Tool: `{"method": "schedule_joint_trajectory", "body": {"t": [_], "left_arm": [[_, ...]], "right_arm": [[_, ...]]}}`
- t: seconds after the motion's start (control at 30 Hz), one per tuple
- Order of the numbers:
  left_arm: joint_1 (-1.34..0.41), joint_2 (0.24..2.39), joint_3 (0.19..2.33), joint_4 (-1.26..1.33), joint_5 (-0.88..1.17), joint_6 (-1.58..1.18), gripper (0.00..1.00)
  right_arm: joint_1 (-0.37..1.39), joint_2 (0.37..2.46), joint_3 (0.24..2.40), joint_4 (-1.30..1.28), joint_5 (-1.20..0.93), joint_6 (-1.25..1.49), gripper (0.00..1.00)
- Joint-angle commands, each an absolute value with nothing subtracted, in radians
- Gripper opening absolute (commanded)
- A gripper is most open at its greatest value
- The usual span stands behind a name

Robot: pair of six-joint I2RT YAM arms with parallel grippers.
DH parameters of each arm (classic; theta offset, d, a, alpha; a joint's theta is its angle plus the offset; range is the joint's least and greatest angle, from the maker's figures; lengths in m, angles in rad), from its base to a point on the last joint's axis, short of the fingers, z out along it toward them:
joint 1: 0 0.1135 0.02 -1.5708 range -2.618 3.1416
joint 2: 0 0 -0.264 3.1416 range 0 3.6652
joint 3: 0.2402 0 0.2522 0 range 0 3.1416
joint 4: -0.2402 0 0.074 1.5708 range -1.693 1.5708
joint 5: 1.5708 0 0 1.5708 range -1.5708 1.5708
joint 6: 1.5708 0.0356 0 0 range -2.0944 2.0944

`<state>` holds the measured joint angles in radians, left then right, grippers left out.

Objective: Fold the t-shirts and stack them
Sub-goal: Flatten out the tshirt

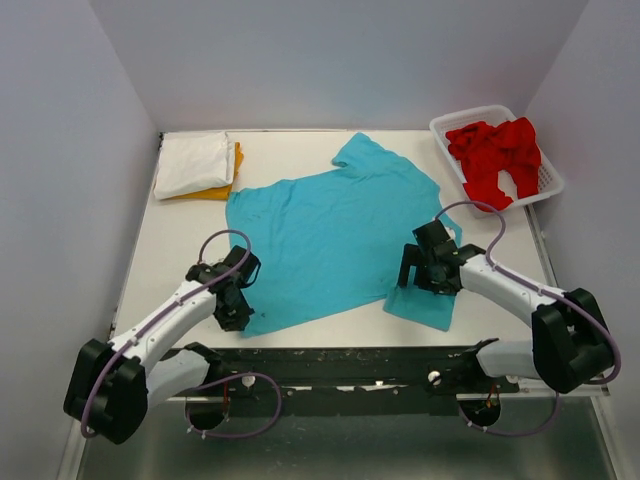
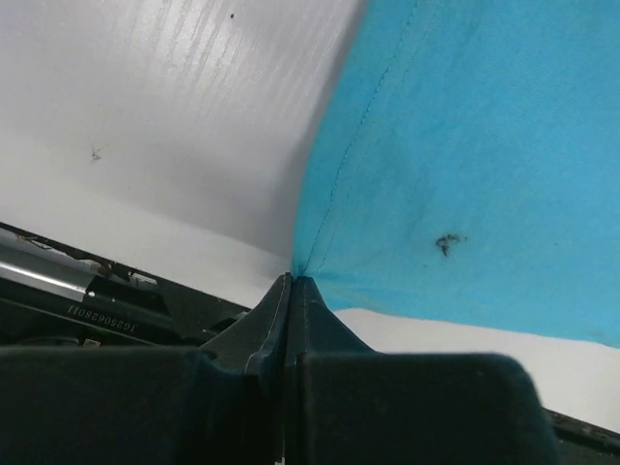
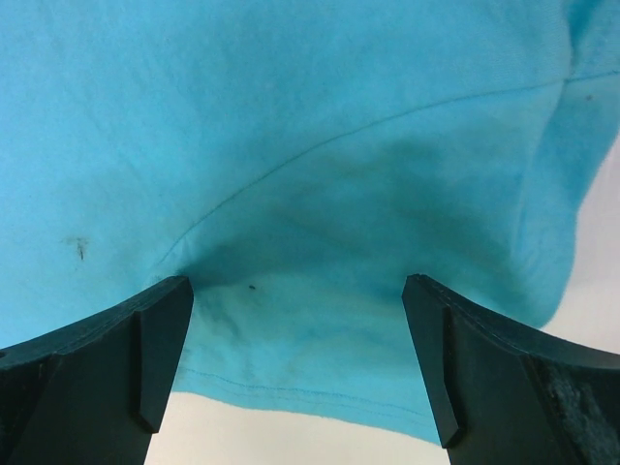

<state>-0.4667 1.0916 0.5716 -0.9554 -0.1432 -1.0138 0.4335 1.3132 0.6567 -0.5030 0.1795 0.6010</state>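
Turquoise t-shirt (image 1: 330, 240) hem is pinched in the left gripper (image 2: 291, 280), wrist views show; right gripper (image 3: 297, 286) gapes over it.

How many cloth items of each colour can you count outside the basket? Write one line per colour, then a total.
Turquoise t-shirt: 1
White t-shirt: 1
Orange t-shirt: 1
Total: 3
The red cloth lies only inside the basket.
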Motion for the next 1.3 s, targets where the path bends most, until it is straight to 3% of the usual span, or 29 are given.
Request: {"method": "schedule_joint_trajectory", "body": {"t": [0.0, 0.03, 0.07, 0.1, 0.37, 0.57, 0.73, 0.93, 1.07, 1.17, 1.27], "left_arm": [[-0.468, 0.986, 0.601, -1.040, -0.189, -1.074, 0.11], [-0.468, 0.982, 0.614, -1.049, -0.189, -1.072, 0.24], [-0.468, 0.981, 0.629, -1.058, -0.190, -1.068, 0.51], [-0.468, 0.979, 0.651, -1.066, -0.195, -1.065, 0.97], [-0.469, 0.971, 0.740, -0.779, -0.101, -0.911, 0.99], [-0.467, 1.165, 0.724, -0.482, 0.087, -0.852, 0.99], [-0.457, 1.348, 0.750, -0.476, 0.052, -0.843, 0.99], [-0.419, 1.386, 0.747, -0.477, 0.025, -0.831, 0.99], [-0.359, 1.369, 0.743, -0.501, 0.008, -0.800, 0.99], [-0.318, 1.368, 0.728, -0.490, 0.008, -0.783, 0.99], [-0.307, 1.362, 0.724, -0.482, 0.031, -0.764, 0.99]], "right_arm": [[0.434, 1.256, 0.711, -0.649, 0.200, 0.634, 1.00], [0.433, 1.239, 0.715, -0.668, 0.204, 0.642, 1.00], [0.433, 1.217, 0.719, -0.676, 0.205, 0.646, 1.00], [0.433, 1.194, 0.722, -0.679, 0.204, 0.648, 1.00], [0.434, 1.172, 0.693, -0.503, 0.177, 0.657, 1.00], [0.434, 1.248, 0.628, -0.399, 0.008, 0.740, 1.00], [0.434, 1.150, 0.539, -0.554, 0.018, 0.826, 1.00], [0.437, 1.011, 0.515, -0.765, -0.052, 0.974, 1.00], [0.437, 0.968, 0.613, -0.989, 0.109, 1.011, 1.00], [0.437, 0.920, 0.621, -0.955, 0.064, 0.950, 1.00], [0.438, 0.901, 0.605, -0.721, -0.105, 0.836, 1.00]]}}
